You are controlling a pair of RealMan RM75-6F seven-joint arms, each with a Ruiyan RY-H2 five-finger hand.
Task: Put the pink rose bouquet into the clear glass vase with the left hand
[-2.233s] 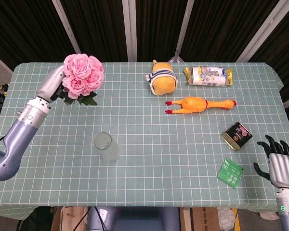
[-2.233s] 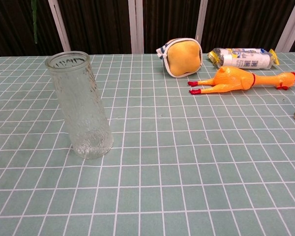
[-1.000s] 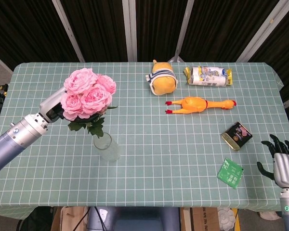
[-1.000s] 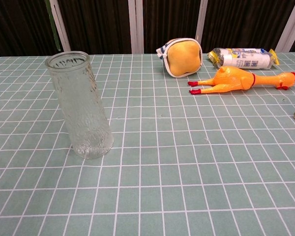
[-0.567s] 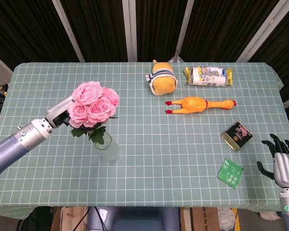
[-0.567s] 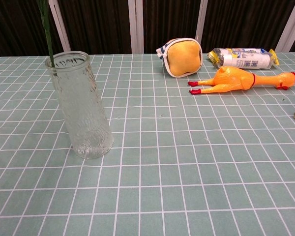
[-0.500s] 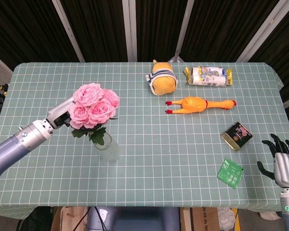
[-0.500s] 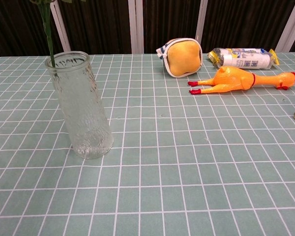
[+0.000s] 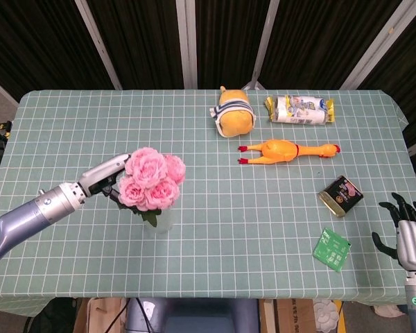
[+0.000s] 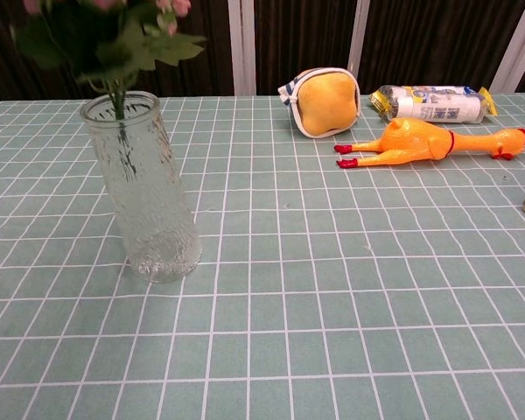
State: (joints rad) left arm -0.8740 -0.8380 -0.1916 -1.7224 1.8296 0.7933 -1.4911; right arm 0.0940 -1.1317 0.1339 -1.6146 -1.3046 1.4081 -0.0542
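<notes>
The pink rose bouquet (image 9: pixel 151 180) hangs right over the clear glass vase (image 10: pixel 145 192), hiding most of the vase in the head view. In the chest view its green leaves (image 10: pixel 122 44) spread above the rim and the stems reach down into the vase mouth. My left hand (image 9: pixel 105 177) holds the bouquet from the left, just beneath the blooms. My right hand (image 9: pixel 405 225) hovers above the table's front right corner with fingers apart, holding nothing.
At the back lie a yellow plush toy (image 9: pixel 234 116), a wrapped snack pack (image 9: pixel 299 109) and a rubber chicken (image 9: pixel 288 149). A small dark tin (image 9: pixel 340 195) and a green packet (image 9: pixel 331 249) lie front right.
My left hand has carried the bouquet from the back left to above the vase and lowered it, so the stems now enter the vase mouth. The right hand has stayed put.
</notes>
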